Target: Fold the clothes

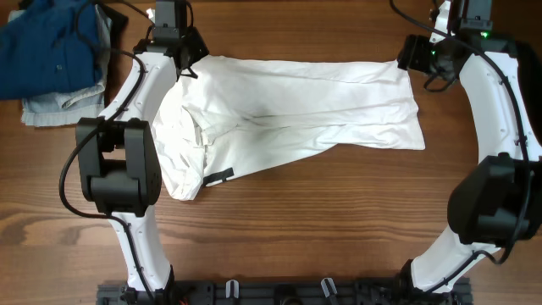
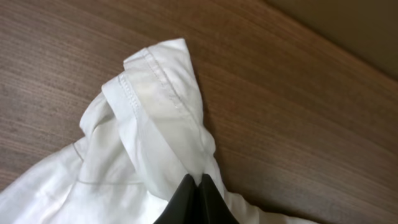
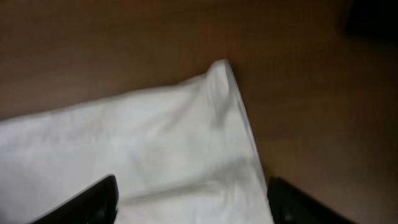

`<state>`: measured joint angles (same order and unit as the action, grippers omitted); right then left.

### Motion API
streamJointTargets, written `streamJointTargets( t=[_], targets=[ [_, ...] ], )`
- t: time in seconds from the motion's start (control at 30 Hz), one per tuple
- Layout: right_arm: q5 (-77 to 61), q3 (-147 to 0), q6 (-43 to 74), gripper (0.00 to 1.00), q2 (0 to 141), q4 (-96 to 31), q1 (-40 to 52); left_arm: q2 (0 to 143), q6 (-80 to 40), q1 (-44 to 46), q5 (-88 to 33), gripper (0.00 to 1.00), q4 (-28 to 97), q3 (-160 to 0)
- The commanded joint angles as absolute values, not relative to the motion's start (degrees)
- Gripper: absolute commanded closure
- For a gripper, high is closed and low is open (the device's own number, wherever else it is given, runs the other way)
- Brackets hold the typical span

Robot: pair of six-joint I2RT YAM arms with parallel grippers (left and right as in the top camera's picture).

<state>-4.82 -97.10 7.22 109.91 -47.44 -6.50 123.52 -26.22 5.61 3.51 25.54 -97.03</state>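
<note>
Starting far left on the wooden table (image 1: 339,220): got a dark blue garment (image 1: 47,42) bunched up in the top corner, lying on top of something paler and greyish (image 1: 51,110). Clear of both grippers.

Moving right, got the left gripper (image 1: 185,69) sitting at the far-left corner of the white T-shirt (image 1: 305,110). From the wrist view: fingers (image 2: 186,202) pressed tight together, pinching a fold of white cloth right at the tips, with a stitched hem corner (image 2: 152,87) standing up and away past the pinch.

Shirt itself sprawled across the middle of the table, long way running left to right, mostly flat. Rumpled and doubled over at the left end, right beside the left arm's elbow. Small black tag (image 1: 218,177) peeking out at the lower left edge.

Over on the right, right gripper (image 1: 405,58) at the shirt's far-right corner. Wrist view a bit blurry there, but fingers (image 3: 93,199) clearly spread wide, one on each side of the cloth, with the shirt corner (image 3: 221,70) poking out ahead between them. Not squeezing anything. Can't say for sure whether touching the fabric or just hovering over it.
</note>
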Motion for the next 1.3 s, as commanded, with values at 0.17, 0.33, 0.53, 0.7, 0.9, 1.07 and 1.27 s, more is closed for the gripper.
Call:
streamJointTargets(
  t=[0.17, 0.33, 0.53, 0.7, 0.9, 1.07, 1.27],
  targets=[
    [-4.05, -97.01, 10.00, 0.27, 123.68, -36.21, -6.28, 122.13, -25.78, 5.78, 4.08, 0.96, 30.06, -97.58],
    [-3.66, -97.01, 15.33, 0.30, 126.02, -34.94, -6.22, 122.13, -25.78, 5.78, 4.08, 0.96, 30.09, -97.58],
    [-5.65, -97.01, 19.81, 0.40, 128.33, -34.04, -5.85, 122.13, -25.78, 5.78, 4.10, 0.96, 30.11, -97.58],
    [-5.61, -97.01, 22.76, 0.48, 129.97, -33.85, -5.56, 122.13, -25.78, 5.78, 4.12, 0.96, 30.09, -97.58],
    [-5.58, -97.01, 24.16, 0.60, 131.13, -32.58, -5.04, 122.13, -25.76, 5.78, 4.12, 0.96, 30.09, -97.58],
    [-5.58, -97.01, 24.21, 0.83, 131.17, -30.72, -4.89, 122.13, -25.76, 5.72, 4.14, 0.96, 30.09, -97.58],
    [-4.25, -97.08, 23.90, 0.96, 129.58, -29.63, -5.41, 121.01, -25.71, 5.72, 7.75, 0.96, 30.87, -97.58]
  ],
)
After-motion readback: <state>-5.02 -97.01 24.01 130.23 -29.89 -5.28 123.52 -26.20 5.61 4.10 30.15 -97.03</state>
